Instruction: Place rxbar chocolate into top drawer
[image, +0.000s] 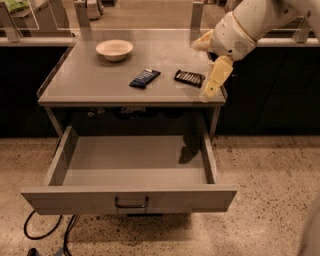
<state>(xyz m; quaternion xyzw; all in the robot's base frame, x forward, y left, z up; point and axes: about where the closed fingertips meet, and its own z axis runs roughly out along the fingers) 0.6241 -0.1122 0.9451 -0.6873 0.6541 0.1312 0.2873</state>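
The rxbar chocolate (189, 78), black with pale lettering stripes, lies flat on the grey table top (90, 80) near its right edge. The top drawer (131, 199) is pulled fully out below the table, with nothing in it and its dark handle at the front centre. My gripper (201, 69) hovers just right of the bar and slightly above it. Its yellowish fingers (217, 76) are spread apart and hold nothing. One finger hangs down over the table's right edge.
A dark blue bar with white print (144, 78) lies left of the rxbar. A pale bowl (114, 49) stands at the back left of the table top. Cables (47, 232) lie on the speckled floor by the drawer's left corner. Dark cabinets flank the table.
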